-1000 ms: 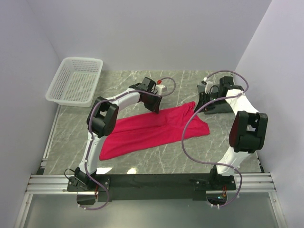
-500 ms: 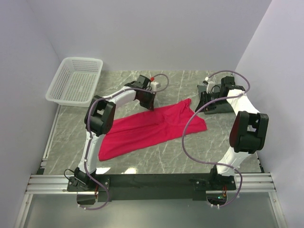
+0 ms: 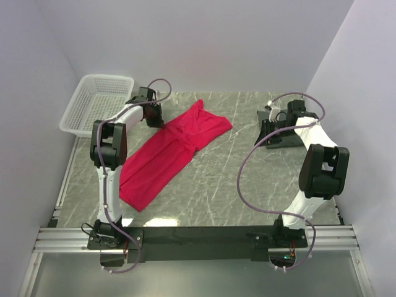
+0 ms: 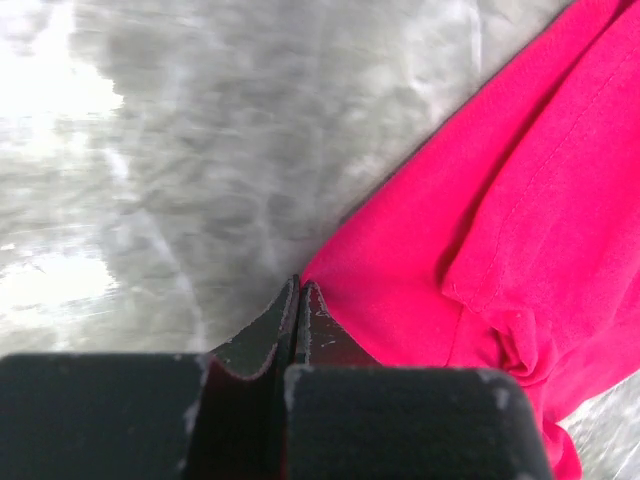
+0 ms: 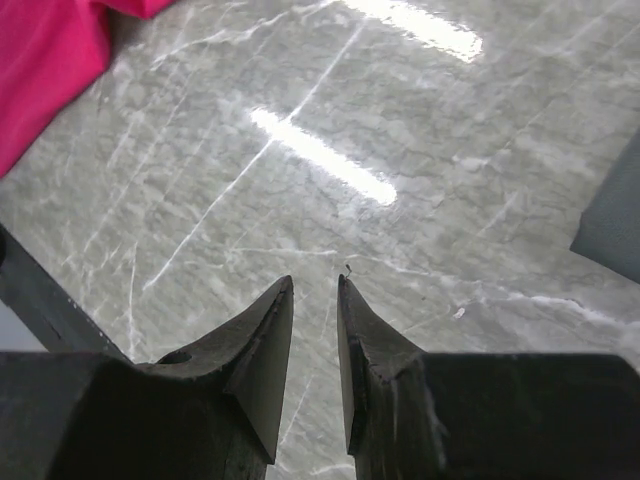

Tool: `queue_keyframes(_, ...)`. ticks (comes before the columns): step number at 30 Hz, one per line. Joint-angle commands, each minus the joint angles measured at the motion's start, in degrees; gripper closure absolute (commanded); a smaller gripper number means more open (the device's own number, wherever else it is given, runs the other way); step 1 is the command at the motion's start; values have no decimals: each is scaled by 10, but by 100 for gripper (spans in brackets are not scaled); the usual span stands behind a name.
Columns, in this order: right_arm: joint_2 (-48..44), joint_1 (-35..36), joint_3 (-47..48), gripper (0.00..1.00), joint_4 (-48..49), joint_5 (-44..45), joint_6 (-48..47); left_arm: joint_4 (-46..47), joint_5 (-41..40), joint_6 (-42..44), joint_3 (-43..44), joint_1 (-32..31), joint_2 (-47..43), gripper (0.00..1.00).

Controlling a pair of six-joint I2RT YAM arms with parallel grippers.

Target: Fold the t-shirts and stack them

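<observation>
T-shirt [image 3: 166, 151] now farther left, beside basket [image 3: 105, 78], in closed left hand [image 3: 159, 122]

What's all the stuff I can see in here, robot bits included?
t-shirts: two, one crimson red, lying rumpled on the table's left half, one dark grey, folded at the right.
basket: one, white mesh, far left corner.
table: one, grey marble pattern, under everything.
rail: one, silver and black, near edge, carrying both arms.
left arm: one, white and black, reaching beside the basket; jaws shut on the crimson t-shirt's edge.
right arm: one, white and black, far right; jaws slightly apart over bare table, holding nothing.
</observation>
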Motion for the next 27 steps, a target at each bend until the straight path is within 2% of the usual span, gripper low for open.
queue_keyframes(1,21,17,16,68,37,35,39,-15,-38,-21,5,2,-8,99)
queue_keyframes(3,42,43,32,65,50,45,84,-19,-21,-20,19,2,-10,93)
queue_keyframes(5,81,68,76,62,67,61,122,-12,-8,-22,16,2,-28,75)
queue_keyframes(7,128,78,136,57,75,76,185,11,-4,-24,8,2,-64,63)
queue_keyframes(12,234,141,261,53,90,118,315,43,-8,-16,0,2,-152,54)
queue_keyframes(15,273,157,297,52,119,171,397,59,-31,-5,-17,2,-224,53)
queue_keyframes(16,282,157,302,52,132,166,410,66,-40,-2,-38,2,-266,47)
queue_keyframes(18,305,159,313,52,148,149,449,86,-87,0,-67,2,-313,47)
queue_keyframes(21,326,164,328,52,155,158,475,133,-152,5,-150,3,-416,29)
queue_keyframes(22,329,166,328,52,163,165,481,142,-167,0,-190,4,-463,17)
queue_keyframes(24,334,169,323,52,169,168,497,163,-192,-9,-226,6,-506,7)
queue_keyframes(27,339,171,320,52,168,186,513,165,-183,-26,-284,13,-572,5)
